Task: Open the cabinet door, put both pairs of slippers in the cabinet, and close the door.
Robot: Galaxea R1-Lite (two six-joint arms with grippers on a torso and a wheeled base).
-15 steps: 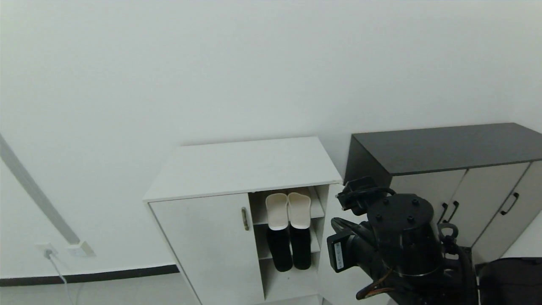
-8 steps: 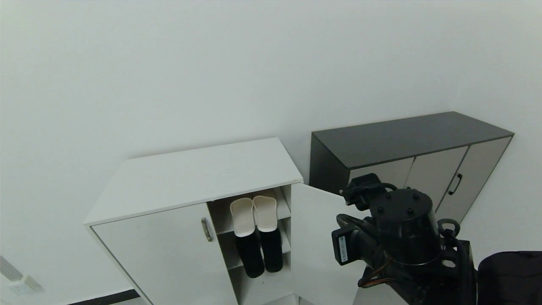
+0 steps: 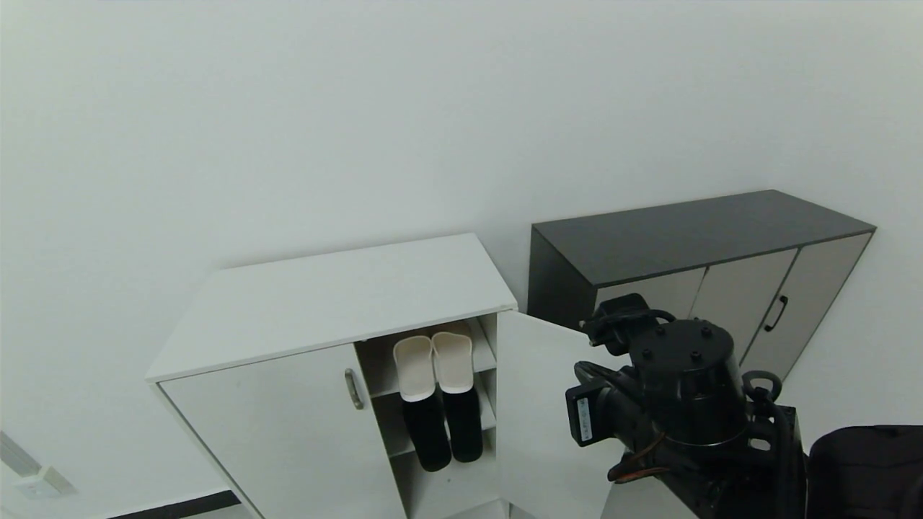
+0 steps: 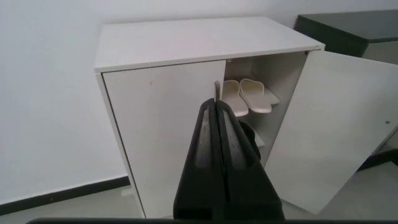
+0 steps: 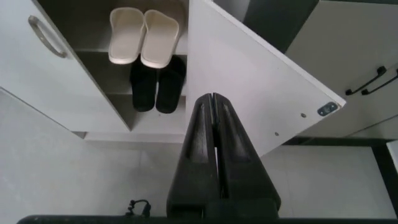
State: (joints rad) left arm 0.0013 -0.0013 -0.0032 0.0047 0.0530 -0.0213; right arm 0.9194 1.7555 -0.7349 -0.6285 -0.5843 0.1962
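The white cabinet [image 3: 332,303] stands against the wall with its right door [image 3: 537,418] swung open and its left door [image 3: 288,432] closed. Inside, a white pair of slippers [image 3: 433,364] lies on the upper shelf and a black pair [image 3: 443,429] on the shelf below. In the right wrist view my right gripper [image 5: 213,96] is shut and empty, in front of the open door [image 5: 249,81], with both pairs [image 5: 144,37] beyond it. My left gripper [image 4: 216,102] is shut and empty, facing the closed door's handle edge, well short of the cabinet.
A dark-topped cabinet [image 3: 692,234] with grey doors stands just right of the white one, behind the open door. A wall socket [image 3: 40,481] sits low on the wall at far left. Bare floor [image 5: 93,180] lies before the cabinet.
The whole head view has shifted, so the camera turned right during the first half second. Since then almost nothing differs; slippers, doors and arm keep their places.
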